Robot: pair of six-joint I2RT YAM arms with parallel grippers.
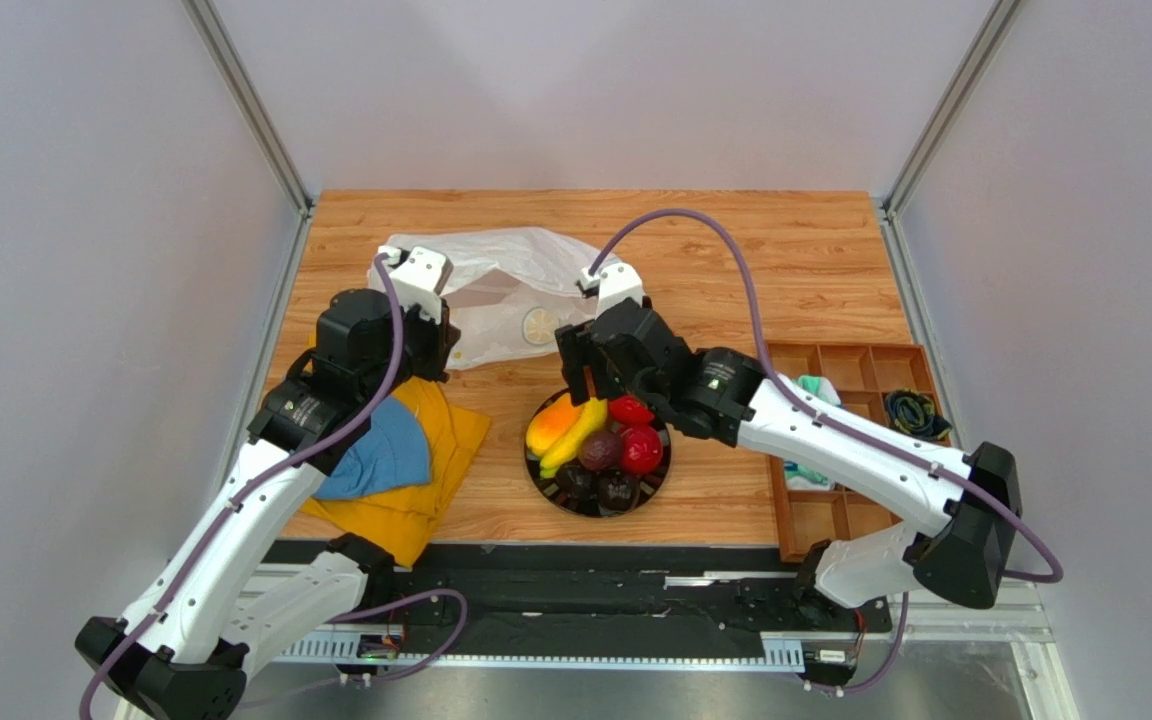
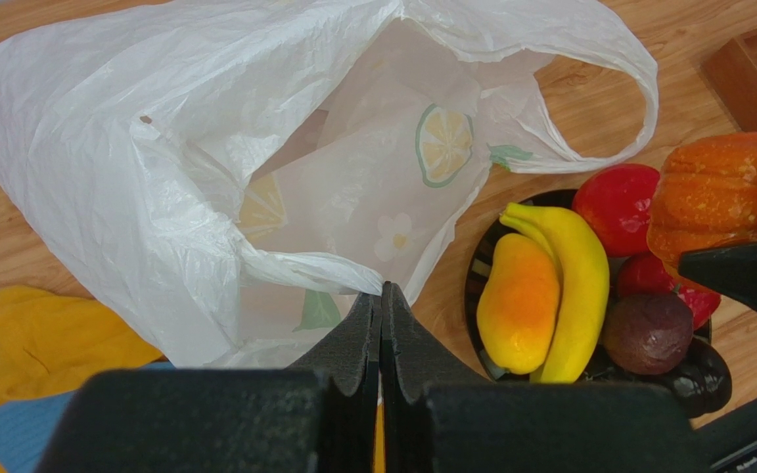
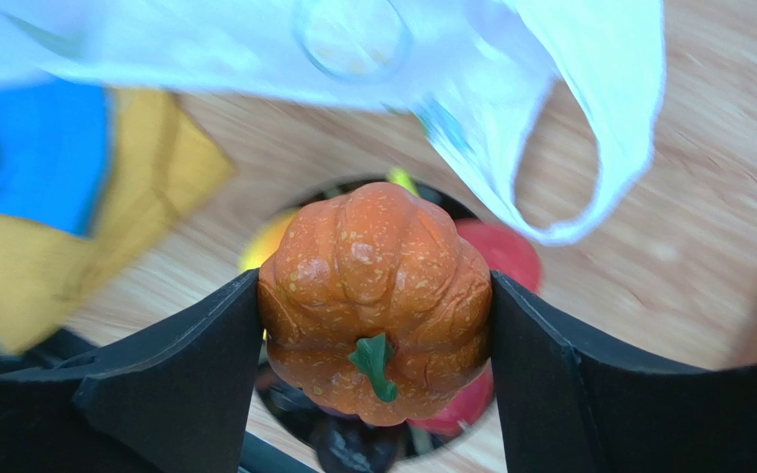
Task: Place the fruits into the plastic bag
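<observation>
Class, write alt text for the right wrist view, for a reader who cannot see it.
The right gripper clamps a ribbed orange fruit, above a red fruit. Beyond it, blurred, are the plastic bag with its loop handle, a blue cloth and a yellow cloth.

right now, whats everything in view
plastic bag: 1, white, lemon prints, far left-centre
plate: 1, black, centre
ribbed orange fruit: 1, orange, in right hand
banana: 1, yellow, on plate
mango: 1, orange-yellow, on plate
red fruits: 2, red, on plate
dark fruits: at least 2, purple-brown, on plate
cloths: 2, blue on yellow, near left
tray: 1, wooden, right edge
left hand: 1, black, shut on bag edge
right hand: 1, black, holding that fruit
</observation>
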